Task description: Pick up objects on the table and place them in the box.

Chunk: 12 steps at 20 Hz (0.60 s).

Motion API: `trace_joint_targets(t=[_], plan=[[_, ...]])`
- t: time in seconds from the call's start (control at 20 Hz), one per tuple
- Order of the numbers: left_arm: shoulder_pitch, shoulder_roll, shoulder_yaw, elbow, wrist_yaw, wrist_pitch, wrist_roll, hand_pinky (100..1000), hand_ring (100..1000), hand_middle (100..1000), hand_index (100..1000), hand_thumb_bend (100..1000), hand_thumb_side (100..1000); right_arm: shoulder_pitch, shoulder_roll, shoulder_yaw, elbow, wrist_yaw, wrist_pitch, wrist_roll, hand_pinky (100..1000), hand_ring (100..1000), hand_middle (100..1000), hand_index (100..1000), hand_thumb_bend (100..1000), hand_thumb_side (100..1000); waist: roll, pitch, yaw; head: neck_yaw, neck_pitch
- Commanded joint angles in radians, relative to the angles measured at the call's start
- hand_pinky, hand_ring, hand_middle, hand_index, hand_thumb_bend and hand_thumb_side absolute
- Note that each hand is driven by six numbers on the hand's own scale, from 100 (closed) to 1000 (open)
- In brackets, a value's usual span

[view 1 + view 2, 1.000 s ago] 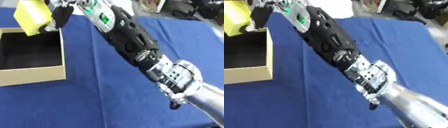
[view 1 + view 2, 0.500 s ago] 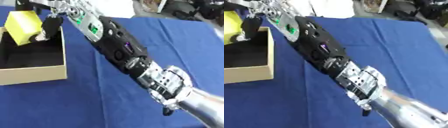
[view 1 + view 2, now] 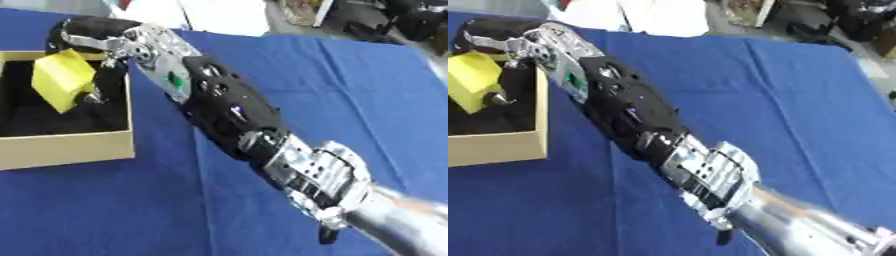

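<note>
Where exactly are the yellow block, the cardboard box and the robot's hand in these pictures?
yellow block (image 3: 61, 80): left eye view, on its front face.
cardboard box (image 3: 66, 149): left eye view, on its near wall.
right hand (image 3: 92, 37): left eye view, on the hand's back.

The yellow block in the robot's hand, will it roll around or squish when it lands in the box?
Probably not roll: the yellow block has flat faces and corners, so it should settle flat in the box. It looks stiff, since it keeps its shape in the right hand. It is likely light, but that is a guess.
</note>
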<state>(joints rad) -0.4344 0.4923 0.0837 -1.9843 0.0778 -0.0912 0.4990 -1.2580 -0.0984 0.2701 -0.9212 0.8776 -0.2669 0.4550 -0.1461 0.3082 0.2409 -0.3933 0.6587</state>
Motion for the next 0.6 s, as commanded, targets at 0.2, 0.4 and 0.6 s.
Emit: trace_joint_targets(t=[0.2, 0.4, 0.6], plan=[[-0.011, 0.013, 0.004, -0.016, 0.003, 0.002, 0.002, 899, 704, 633, 740, 385, 803, -0.028, -0.018, -0.016, -0.021, 0.083, -0.023, 0.011, 890, 977, 958, 959, 506, 407, 0.008, -0.021, -0.002, -0.013, -0.003], [-0.011, 0.013, 0.004, -0.016, 0.003, 0.003, 0.002, 899, 705, 632, 740, 385, 802, -0.030, -0.020, -0.025, -0.025, 0.118, -0.025, 0.007, 922, 1000, 1000, 981, 545, 473, 0.008, -0.023, -0.004, -0.013, -0.004], [-0.010, 0.013, 0.004, -0.016, 0.003, 0.004, 0.002, 899, 705, 632, 740, 384, 802, -0.030, -0.022, -0.033, -0.035, 0.127, -0.025, -0.007, 920, 1000, 996, 977, 547, 425, 0.010, -0.024, -0.006, -0.012, -0.005]])
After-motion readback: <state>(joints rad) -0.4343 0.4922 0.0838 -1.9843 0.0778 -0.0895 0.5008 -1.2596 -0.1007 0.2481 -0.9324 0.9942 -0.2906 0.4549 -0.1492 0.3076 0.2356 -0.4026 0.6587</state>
